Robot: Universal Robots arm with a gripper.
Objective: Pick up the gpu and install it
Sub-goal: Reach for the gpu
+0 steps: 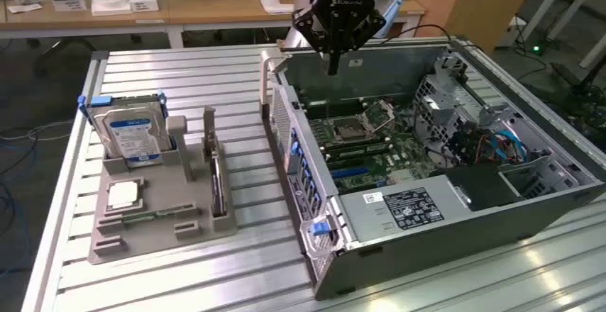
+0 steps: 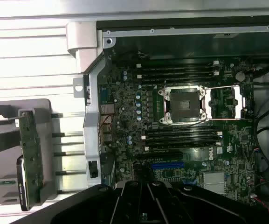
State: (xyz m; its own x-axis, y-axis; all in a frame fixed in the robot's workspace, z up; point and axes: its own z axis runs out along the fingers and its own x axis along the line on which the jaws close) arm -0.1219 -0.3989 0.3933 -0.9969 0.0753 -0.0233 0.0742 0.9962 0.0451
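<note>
Jaws pressed fully together and holding nothing, the gripper [image 1: 333,67] hangs over the far edge of the open computer case [image 1: 473,237]. Below it lies the motherboard [image 1: 370,149], with its bare CPU socket [image 2: 181,105] and blue expansion slot [image 2: 167,165].

The gpu [image 1: 217,184] is well apart from the gripper. It stands on edge in a slot of the grey parts fixture [image 1: 161,234] on the slatted aluminium table [image 1: 189,78], between the case and the table's edge at the exterior view's left. A hard drive [image 1: 133,131] stands upright at the fixture's far end, and a square silver processor [image 1: 123,195] lies flat near its middle.

The pickup has not begun. By the look of it, a clean reach means opening the jaws well before the descent and centring them across the card's thin upper edge. They should stay clear of the fixture's posts and come straight down, so the card is not tipped in its slot.
</note>
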